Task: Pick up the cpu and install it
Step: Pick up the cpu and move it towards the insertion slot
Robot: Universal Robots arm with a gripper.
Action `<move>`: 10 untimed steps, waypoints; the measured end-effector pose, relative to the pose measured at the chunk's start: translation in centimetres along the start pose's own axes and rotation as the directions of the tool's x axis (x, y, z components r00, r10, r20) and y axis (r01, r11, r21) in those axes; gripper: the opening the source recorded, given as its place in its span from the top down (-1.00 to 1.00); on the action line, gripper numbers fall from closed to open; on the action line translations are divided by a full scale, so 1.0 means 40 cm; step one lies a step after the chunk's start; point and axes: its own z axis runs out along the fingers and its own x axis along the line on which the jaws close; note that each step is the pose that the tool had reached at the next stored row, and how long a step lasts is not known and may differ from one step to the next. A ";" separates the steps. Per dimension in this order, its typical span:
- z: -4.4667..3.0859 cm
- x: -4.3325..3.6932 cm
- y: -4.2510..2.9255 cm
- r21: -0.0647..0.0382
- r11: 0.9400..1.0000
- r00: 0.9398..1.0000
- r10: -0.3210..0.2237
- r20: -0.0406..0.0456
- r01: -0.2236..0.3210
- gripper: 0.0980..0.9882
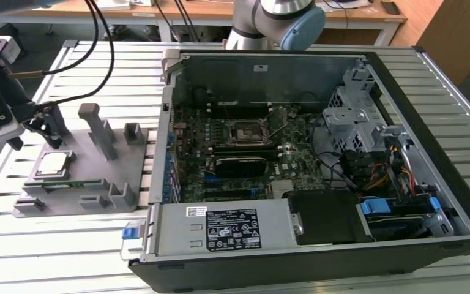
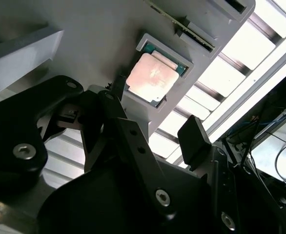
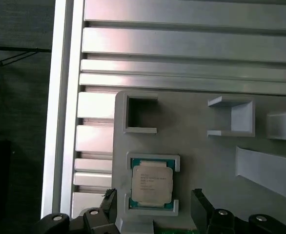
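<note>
cpu [image 1: 53, 164] sits flat, metal top up, in its square pocket on the grey fixture [image 1: 96, 184]. The fixture is on the slatted tabletop [image 1: 71, 245], to the exterior view's left of the open computer case [image 1: 443, 141]. My tool [image 3: 153, 197] hangs close over the cpu, and both wrist views show its fingers [image 2: 194, 141] spread wide, one either side of the pocket, pinching nothing. A thin green strip [image 1: 59, 184] lies in the fixture slot just beside the pocket, and the motherboard socket [image 1: 243, 130] is well apart, inside the case.

The cpu [image 3: 152, 183] is dull silvery metal, its holder [image 3: 201, 161] matt plastic.
</note>
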 end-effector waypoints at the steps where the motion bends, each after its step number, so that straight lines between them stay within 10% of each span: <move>1: 0.003 0.000 0.000 0.000 1.000 1.000 0.000 0.000 0.000 -0.37; 10: 0.026 0.000 -0.004 0.000 1.000 1.000 0.000 0.002 0.000 -0.37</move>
